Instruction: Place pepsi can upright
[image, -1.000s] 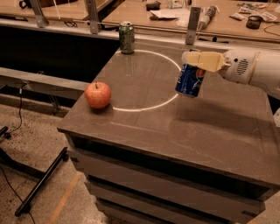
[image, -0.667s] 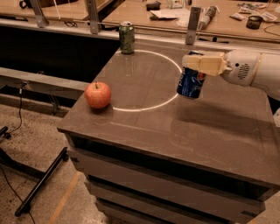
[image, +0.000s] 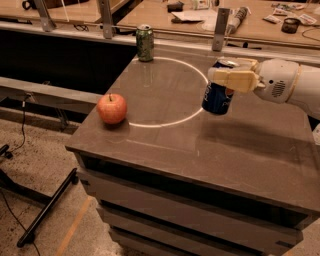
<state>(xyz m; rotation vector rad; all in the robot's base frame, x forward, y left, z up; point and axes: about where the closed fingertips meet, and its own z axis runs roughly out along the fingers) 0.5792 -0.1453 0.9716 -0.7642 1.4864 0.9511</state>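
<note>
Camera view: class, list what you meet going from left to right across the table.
Apple → green can → pepsi can, clamped at its top by the gripper, which reaches in from the right.

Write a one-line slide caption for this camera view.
Gripper, shut on the slightly tilted pepsi can, holds it at the table's white ring; apple and green can stand apart.

The cream gripper (image: 220, 76), above the grey-brown table (image: 200, 150), grips a dark blue can (image: 217, 98) with what looks like a red-and-white logo. Nearby: a green can (image: 145, 43), a red apple (image: 111, 108), a white ring (image: 165, 123).
</note>
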